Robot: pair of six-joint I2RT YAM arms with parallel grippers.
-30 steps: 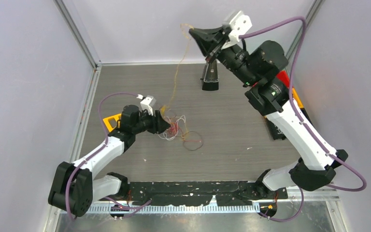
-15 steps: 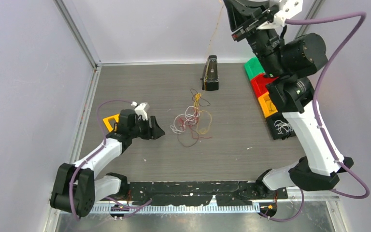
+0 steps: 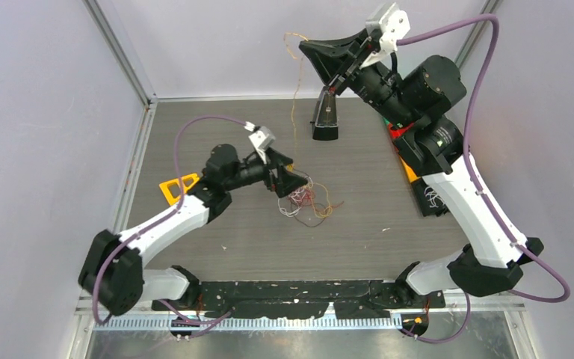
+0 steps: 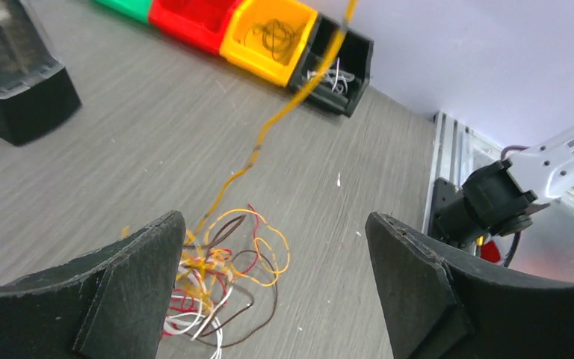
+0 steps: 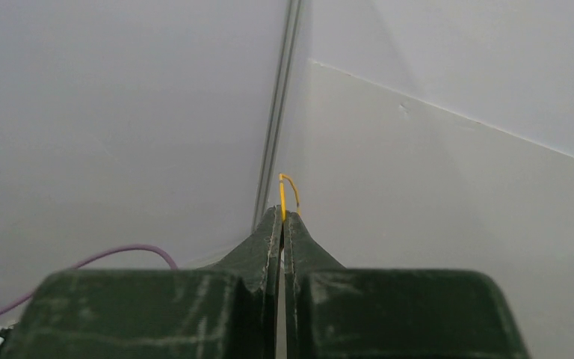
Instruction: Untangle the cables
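The cables are a small tangle (image 3: 310,204) of red, yellow, white and dark brown wires on the table's middle. It also shows in the left wrist view (image 4: 209,288). One yellow wire (image 3: 294,97) rises from it, also seen in the left wrist view (image 4: 284,112). My right gripper (image 3: 304,48) is held high near the back wall and is shut on that wire's upper end (image 5: 282,196), as its wrist view (image 5: 282,215) shows. My left gripper (image 3: 290,182) is open well above the tangle's left side; in its wrist view (image 4: 275,224) the tangle lies by the left finger (image 4: 131,292).
A black block (image 3: 326,116) stands at the back centre. Coloured bins line the right edge: red (image 3: 397,132), yellow (image 3: 411,168), and black (image 3: 433,200) with white wires. The yellow bin (image 4: 269,37) holds dark wires. An orange triangular piece (image 3: 177,187) lies left.
My left gripper has moved right and now hovers open well above the tangle. My right gripper swung up and right, then back left, keeping the yellow wire; the tangle shifted right.
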